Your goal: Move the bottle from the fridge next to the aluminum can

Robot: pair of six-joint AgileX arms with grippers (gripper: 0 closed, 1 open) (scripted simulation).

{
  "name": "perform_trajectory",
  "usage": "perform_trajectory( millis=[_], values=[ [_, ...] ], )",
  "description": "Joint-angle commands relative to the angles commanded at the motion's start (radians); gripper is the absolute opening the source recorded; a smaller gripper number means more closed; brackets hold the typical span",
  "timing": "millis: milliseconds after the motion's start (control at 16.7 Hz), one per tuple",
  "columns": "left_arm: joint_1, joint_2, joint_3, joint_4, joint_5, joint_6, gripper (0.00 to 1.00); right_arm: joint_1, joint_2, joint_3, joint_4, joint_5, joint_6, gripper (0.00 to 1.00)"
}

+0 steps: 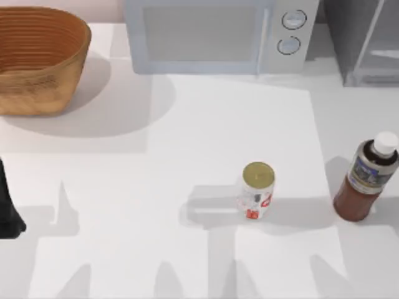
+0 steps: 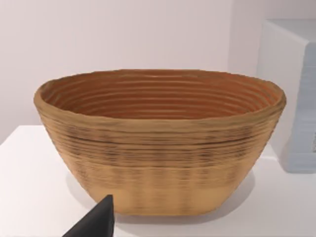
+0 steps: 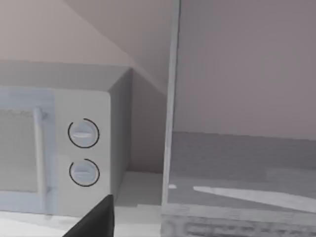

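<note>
The left pincer shows as one dark fingertip before the wicker basket, its opening impossible to tell; the right pincer likewise shows one dark tip facing the microwave and the fridge, state unclear. Away from both, the bottle stands upright on the tabletop, near the aluminum can but apart from it

Simulated kitchen — microwave, fridge.
</note>
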Motion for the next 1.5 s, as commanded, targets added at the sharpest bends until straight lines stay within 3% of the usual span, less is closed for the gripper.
perform_trajectory(
  millis=[300,780,960,1500],
  values=[
    [0.0,0.0,0.0,0.0,0.0,0.0,1.0,-0.118,-0.201,-0.014,-0.267,-0.064,0.038,1.0],
    [0.0,0.0,0.0,0.0,0.0,0.0,1.0,-0.132,-0.229,-0.005,-0.31,-0.069,0.045,1.0],
    [0.0,0.0,0.0,0.0,0.0,0.0,1.0,-0.135,-0.301,0.055,-0.407,-0.067,0.045,1.0],
    [0.0,0.0,0.0,0.0,0.0,0.0,1.0,-0.134,-0.696,0.379,-1.137,-0.072,0.046,1.0]
  ],
)
